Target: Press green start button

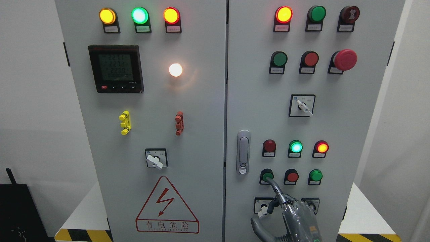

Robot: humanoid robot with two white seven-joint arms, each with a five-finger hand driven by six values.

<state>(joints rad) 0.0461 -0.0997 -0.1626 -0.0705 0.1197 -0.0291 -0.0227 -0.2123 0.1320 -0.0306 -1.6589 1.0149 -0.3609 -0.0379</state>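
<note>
Straight ahead stands a pale grey electrical cabinet [201, 111] with two doors, filling most of the head view, against plain white walls. It rests on a white platform [366, 211] edged with yellow-and-black hazard striping [366, 237]. A black object [16, 211] sits at the lower left corner.

On the left door are three lit indicator lamps along the top, a digital meter [116, 69], a glowing white lamp [175, 70], a yellow clip [125, 122], a red clip [179, 123], a rotary switch [155, 158] and a red triangular warning sign [167, 206]. The right door carries more lamps and buttons, a red mushroom stop button [345, 59], a selector switch [302, 106] and a silver door latch [243, 152].

Rising from the bottom edge right of the middle is the right hand [289, 215], grey and wrapped in clear plastic. One of its fingers [273, 186] is stretched up and to the left, its tip touching the green start button [267, 176]; the other fingers are curled below it and hold nothing. The thumb [257, 226] hangs out to the lower left.

That button is the leftmost in the lower row of three on the right door, just beside a red button [292, 176], with another green button [315, 175] further right. It is round and faces straight out of the panel toward the camera.
</note>
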